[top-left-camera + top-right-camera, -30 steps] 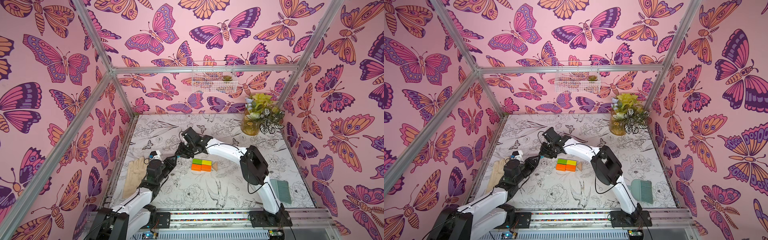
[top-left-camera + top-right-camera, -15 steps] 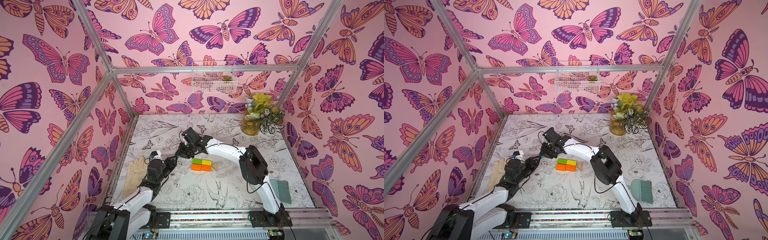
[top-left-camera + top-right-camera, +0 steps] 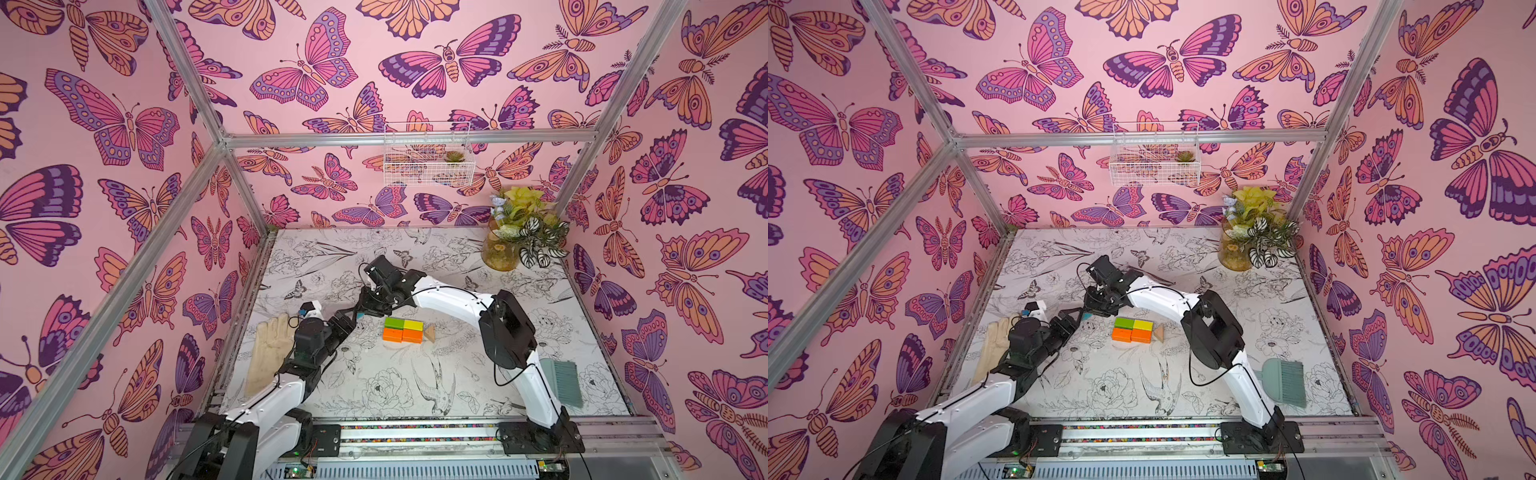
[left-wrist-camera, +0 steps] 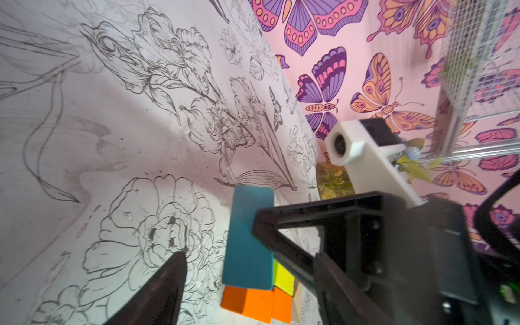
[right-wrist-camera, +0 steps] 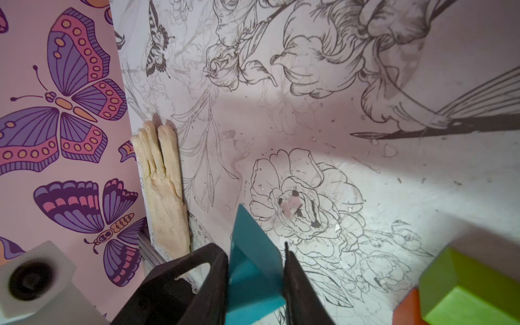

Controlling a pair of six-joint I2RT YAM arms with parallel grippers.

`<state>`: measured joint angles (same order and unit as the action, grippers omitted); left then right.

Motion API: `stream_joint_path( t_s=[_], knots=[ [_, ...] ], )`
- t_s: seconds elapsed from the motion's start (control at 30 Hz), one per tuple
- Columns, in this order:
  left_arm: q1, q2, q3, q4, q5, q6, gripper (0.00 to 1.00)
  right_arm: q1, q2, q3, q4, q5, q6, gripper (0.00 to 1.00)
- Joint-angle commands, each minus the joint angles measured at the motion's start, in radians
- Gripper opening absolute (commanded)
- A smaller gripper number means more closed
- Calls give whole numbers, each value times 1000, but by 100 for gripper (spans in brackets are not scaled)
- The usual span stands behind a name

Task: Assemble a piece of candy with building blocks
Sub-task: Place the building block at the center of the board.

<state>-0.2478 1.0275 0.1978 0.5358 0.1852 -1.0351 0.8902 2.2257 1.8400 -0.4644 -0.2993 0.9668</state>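
Black fingers of the right claw [image 5: 254, 253] are clamped on the teal wedge [image 5: 253, 270], one finger against each flat side, as the right wrist view shows. In both top views the teal wedge sits between the two claws, near the left end of the block rectangle and apart from it; whether it touches the table [image 3: 374, 395] cannot be told. The left claw [image 3: 345, 322] is released: in the left wrist view its visible finger [image 4: 171, 281] stands clear of the teal wedge, with bare table between them. The rectangle lies mid-table: green block [image 3: 393, 322] and yellow block [image 3: 412, 325] in the far row, two orange blocks [image 3: 402, 335] in the near row, all touching. The tan wedge [image 3: 430, 332] touches the right end of the rectangle. A pale glove [image 3: 266, 353] lies flat at the left table edge, and a green brush [image 3: 565, 382] lies near the right edge.
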Motion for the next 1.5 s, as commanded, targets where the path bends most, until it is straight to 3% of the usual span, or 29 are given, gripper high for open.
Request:
stream_joint_path(
  t_s=[0.0,0.43,0.83,1.17,1.33,1.47],
  knots=[
    [0,-43,13,-33,-13,21,81,7,-5,13,-58,22,-44,0],
    [1,-312,9,-277,-95,50,83,39,116,303,-397,246,-269,0],
    [16,-420,35,-408,-112,53,83,120,175,306,-398,290,-129,0],
    [47,-576,17,-549,-142,30,83,121,225,301,-412,320,-116,0],
    [67,-615,16,-596,-144,32,84,122,260,353,-452,336,-143,9],
    [79,-601,16,-592,-129,30,84,121,260,352,-456,345,-152,26]
  ],
)
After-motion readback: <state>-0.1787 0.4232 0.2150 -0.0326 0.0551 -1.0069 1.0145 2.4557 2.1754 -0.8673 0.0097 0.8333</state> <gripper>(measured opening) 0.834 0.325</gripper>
